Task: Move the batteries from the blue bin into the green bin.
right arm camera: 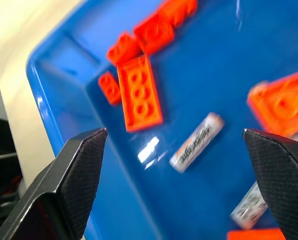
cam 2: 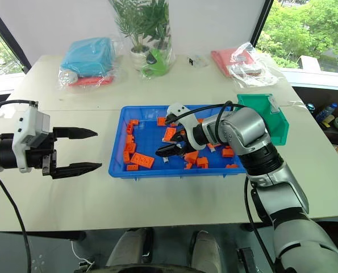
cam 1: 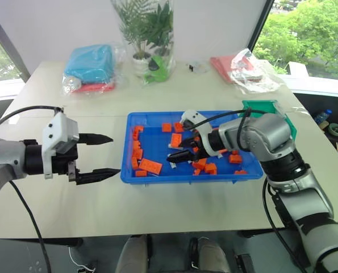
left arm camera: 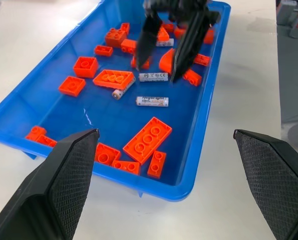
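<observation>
Wide shallow bright blue plastic tray; orange studded toy bricks; silver-grey cylindrical batteries, dark print; teal-green plastic bin.

Table: pale, wide, bearing everything listed here.
Orange bricks: many, loose, of several sizes; some flat plates, some small blocks.
Potted plant: green fronds in a clear wrap, at the table's far edge, middle.
Light-blue bundle: bagged in clear plastic, far left, lying on something red.
Red packet: far right, beside a crumpled clear bag.
Windows: trees outside.
</observation>
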`<move>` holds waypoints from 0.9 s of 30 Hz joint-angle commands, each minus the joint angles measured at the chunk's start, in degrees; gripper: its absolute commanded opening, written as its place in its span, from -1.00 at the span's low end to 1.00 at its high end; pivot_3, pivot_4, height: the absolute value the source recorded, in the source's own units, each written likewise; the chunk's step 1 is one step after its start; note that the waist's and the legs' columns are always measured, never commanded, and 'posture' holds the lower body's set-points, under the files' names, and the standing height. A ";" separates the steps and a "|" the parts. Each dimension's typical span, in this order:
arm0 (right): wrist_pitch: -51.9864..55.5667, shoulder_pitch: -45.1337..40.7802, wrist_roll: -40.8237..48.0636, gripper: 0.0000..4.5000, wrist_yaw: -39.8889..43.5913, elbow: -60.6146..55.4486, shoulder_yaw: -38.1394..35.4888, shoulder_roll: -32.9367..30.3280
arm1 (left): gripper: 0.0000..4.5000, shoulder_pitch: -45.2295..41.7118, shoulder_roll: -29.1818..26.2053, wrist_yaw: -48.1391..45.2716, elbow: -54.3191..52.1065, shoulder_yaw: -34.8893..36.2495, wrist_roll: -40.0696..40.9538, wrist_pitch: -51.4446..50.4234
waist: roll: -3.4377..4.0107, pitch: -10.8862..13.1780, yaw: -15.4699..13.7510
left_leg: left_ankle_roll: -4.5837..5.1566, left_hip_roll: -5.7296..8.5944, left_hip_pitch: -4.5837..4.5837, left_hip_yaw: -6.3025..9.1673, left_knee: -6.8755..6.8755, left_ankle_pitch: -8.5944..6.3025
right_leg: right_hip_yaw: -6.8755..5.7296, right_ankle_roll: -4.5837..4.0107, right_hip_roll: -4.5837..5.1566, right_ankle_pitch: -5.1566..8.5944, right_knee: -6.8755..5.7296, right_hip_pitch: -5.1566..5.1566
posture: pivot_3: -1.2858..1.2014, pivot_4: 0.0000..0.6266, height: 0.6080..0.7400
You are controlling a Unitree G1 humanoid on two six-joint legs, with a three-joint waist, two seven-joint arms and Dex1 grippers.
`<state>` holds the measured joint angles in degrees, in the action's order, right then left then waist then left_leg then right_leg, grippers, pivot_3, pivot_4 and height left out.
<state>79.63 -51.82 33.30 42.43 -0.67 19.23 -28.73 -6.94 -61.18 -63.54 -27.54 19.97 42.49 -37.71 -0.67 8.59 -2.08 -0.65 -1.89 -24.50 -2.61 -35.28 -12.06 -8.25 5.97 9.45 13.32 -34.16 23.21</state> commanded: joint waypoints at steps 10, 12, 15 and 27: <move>-5.27 -3.75 -5.01 0.97 1.79 9.95 4.36 5.23 | 1.00 1.23 0.76 0.76 -2.50 2.71 0.91 1.21 | 0.00 0.00 0.16 | 0.00 -0.04 0.02 -0.03 0.01 0.01 | 0.00 0.16 -0.04 -0.09 -0.06 0.02 | 0.03 -0.52 -0.01; -8.26 -3.52 -7.02 0.97 2.81 11.52 6.63 5.23 | 1.00 1.13 0.81 0.89 -2.51 3.00 1.20 1.23 | -0.03 -0.02 0.09 | -0.01 -0.04 0.02 -0.03 0.00 0.01 | 0.01 0.16 -0.04 -0.09 -0.05 0.02 | 0.03 -0.52 -0.01; -11.50 -3.20 -9.31 0.97 4.46 13.20 8.76 5.04 | 1.00 0.93 0.86 1.16 -2.50 3.21 1.44 1.19 | -0.03 -0.02 0.14 | -0.02 -0.04 0.02 -0.03 0.00 0.00 | 0.01 0.16 -0.04 -0.08 -0.05 0.03 | 0.03 -0.52 -0.01; -14.04 -1.58 -13.16 -0.80 7.82 11.91 9.77 5.79 | 1.00 -1.08 0.34 1.48 -1.35 2.31 1.84 1.45 | -0.04 -0.02 0.65 | -0.03 -0.05 0.05 -0.03 0.01 0.02 | 0.01 0.17 -0.05 -0.09 -0.09 0.02 | 0.03 -0.52 -0.01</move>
<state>64.93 -53.07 20.11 49.91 12.53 29.92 -23.47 -7.01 -60.39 -61.97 -28.80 21.24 44.07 -37.06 -0.71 8.56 -1.43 -0.68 -1.93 -24.45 -2.65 -35.27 -12.04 -8.24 6.14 9.39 13.23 -34.25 23.23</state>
